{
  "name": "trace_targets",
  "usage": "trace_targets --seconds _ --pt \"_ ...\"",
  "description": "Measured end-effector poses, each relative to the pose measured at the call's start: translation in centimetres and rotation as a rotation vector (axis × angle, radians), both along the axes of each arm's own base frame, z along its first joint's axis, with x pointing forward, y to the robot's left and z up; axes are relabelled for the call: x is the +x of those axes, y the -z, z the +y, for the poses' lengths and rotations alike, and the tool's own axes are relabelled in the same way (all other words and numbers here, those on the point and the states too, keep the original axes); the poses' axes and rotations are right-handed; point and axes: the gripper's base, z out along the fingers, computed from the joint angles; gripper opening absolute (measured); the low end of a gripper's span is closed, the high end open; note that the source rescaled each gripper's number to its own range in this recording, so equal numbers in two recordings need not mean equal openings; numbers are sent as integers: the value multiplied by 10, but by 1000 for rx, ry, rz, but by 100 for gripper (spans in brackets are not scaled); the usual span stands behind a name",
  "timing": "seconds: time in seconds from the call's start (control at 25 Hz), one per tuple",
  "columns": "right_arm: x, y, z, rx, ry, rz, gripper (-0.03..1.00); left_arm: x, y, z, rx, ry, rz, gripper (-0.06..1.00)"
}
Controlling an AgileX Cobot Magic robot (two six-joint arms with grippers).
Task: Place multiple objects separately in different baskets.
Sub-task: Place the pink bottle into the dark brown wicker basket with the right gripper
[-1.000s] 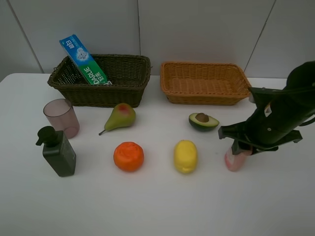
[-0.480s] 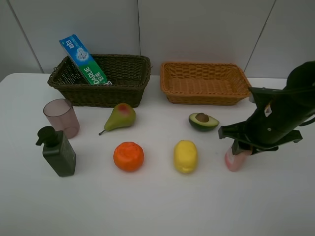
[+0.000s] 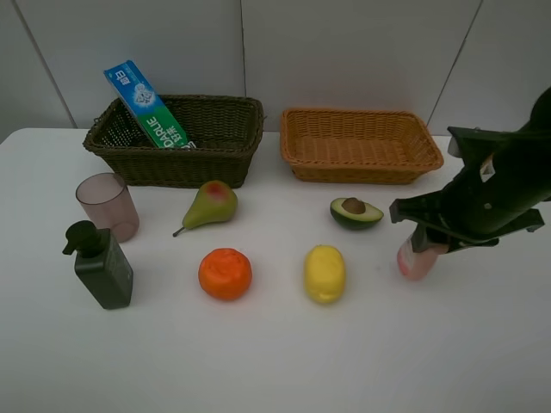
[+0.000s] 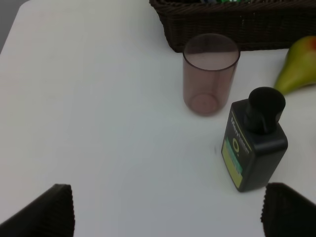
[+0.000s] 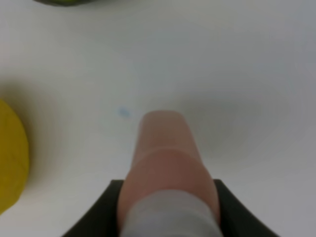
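The right jaws are clamped on the small pink bottle (image 3: 417, 261) near its top. The bottle is pale pink with a rounded body and a greyish-white upper part, which sits between the jaws in the right wrist view. It hangs tilted. It seems to be just clear of the white tabletop (image 3: 275, 361), though the contact is hard to judge. It is to the right of the lemon (image 3: 325, 274) and the avocado half (image 3: 355, 212), in front of the light orange-tan basket (image 3: 362, 168).

The left jaws stand wide apart with nothing between them, over bare tabletop near the dark green pump bottle (image 4: 256, 148) and the translucent pink cup (image 4: 210, 74).

The blue-green toothpaste box (image 3: 146, 105) leans in a corner of the dark olive-brown basket (image 3: 224, 159). The pear (image 3: 211, 204) and orange (image 3: 225, 274) lie on the tabletop in front of that basket.
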Motion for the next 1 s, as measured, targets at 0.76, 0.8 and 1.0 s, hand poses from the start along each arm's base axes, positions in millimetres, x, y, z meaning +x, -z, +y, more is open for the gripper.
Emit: trace_targets --seconds 0.76,0.8,1.0 --pt "55 -104 13 -21 -68 -294 0 0 0 0 0 0 0 100" --pt "60 -106 14 -33 -73 -306 0 0 0 0 0 0 0 100" --pt "93 -114 22 -84 -95 -359 0 0 0 0 0 0 0 100"
